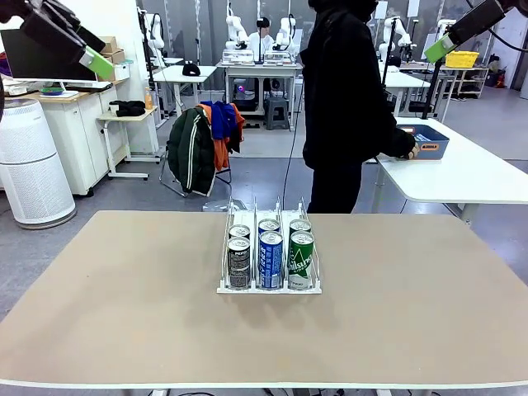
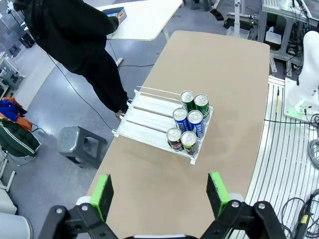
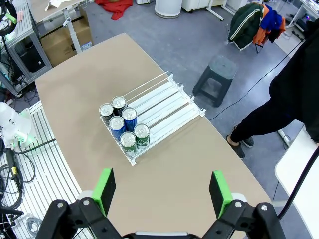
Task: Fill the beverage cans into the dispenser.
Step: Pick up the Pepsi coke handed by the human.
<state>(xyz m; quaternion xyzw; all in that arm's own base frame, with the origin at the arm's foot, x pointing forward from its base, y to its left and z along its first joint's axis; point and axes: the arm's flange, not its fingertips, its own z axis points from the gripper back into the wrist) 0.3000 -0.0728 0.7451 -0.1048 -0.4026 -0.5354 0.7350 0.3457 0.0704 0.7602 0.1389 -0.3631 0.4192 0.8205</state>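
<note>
The white dispenser [image 1: 268, 290] stands at the middle of the tan table. Several beverage cans [image 1: 271, 260] stand upright in its three lanes, two deep at the front lip: black on the left, blue in the middle, green on the right. My left gripper [image 1: 92, 59] hangs high at the upper left and my right gripper [image 1: 441, 48] high at the upper right, both far above the table. In the left wrist view the left gripper [image 2: 159, 194] is open and empty, high to the left of the dispenser [image 2: 149, 117] and cans [image 2: 188, 122]. The right gripper [image 3: 162, 191] is likewise open, high to the right of the dispenser [image 3: 167, 104] and cans [image 3: 124, 124].
A person in black [image 1: 351, 99] stands beyond the far edge, turned toward a white side table [image 1: 470, 177] with a hand at a blue tub [image 1: 431, 142]. A grey stool [image 3: 217, 79] sits on the floor behind the table. Bare tabletop [image 1: 124, 305] lies in front of the dispenser and to both sides.
</note>
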